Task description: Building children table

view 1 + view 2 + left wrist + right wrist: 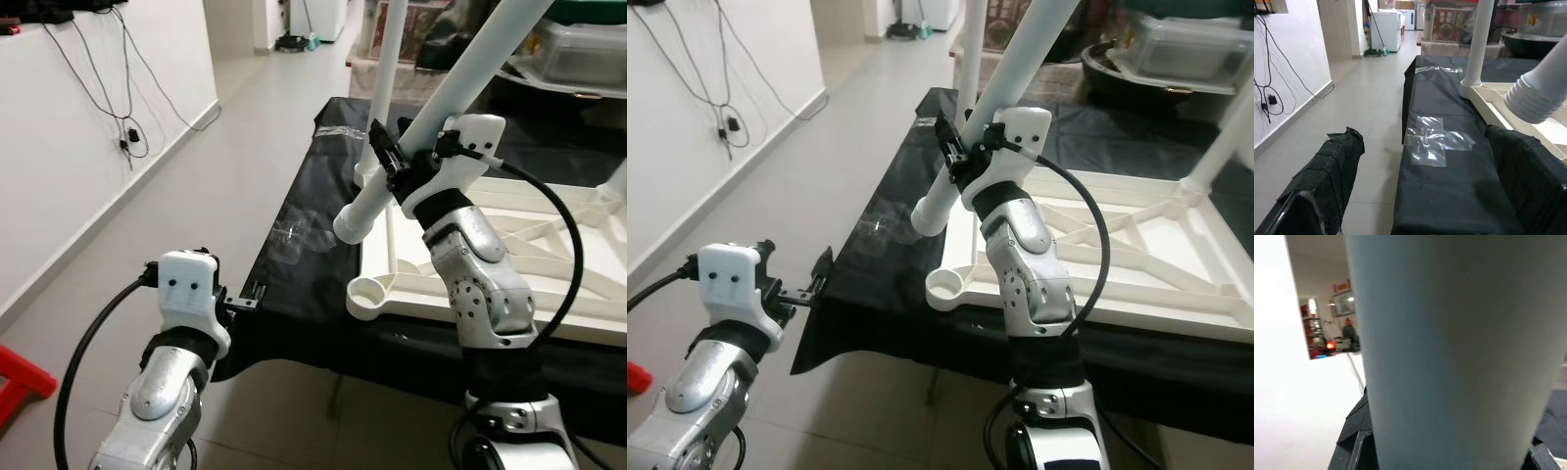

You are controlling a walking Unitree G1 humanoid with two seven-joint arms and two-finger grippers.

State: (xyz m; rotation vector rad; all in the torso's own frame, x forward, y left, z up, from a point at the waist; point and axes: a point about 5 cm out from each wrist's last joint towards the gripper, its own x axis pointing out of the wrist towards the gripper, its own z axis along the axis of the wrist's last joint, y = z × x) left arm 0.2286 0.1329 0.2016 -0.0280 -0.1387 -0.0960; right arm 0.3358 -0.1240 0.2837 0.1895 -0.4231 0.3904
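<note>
the right pincer (392, 157) grips a white table leg (431, 117), tilted above the upturned tabletop's corner socket (370, 292). next, its threaded end must drop upright into that socket. the left pincer (813, 286) waits open and empty at the black cover's edge.

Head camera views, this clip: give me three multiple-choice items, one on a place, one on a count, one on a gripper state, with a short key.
1. Where does the upturned white plastic table top lie?
A. on the bare floor
B. on the black-covered surface
C. leaning on the wall

2. How many white legs already stand upright in the table top's corners?
A. none
B. one
C. at least two

3. What is the right gripper doing?
A. clamped on a slanted white plastic table leg
B. open above the floor
C. holding clear tape

Key: 1 B, the black cover lies under the table top. 2 C, a far left leg and a right-edge leg stand fitted. 3 A, its fingers grip the slanted leg, whose threaded end hangs above the empty corner socket. The left gripper waits open at the cover's edge.
</note>
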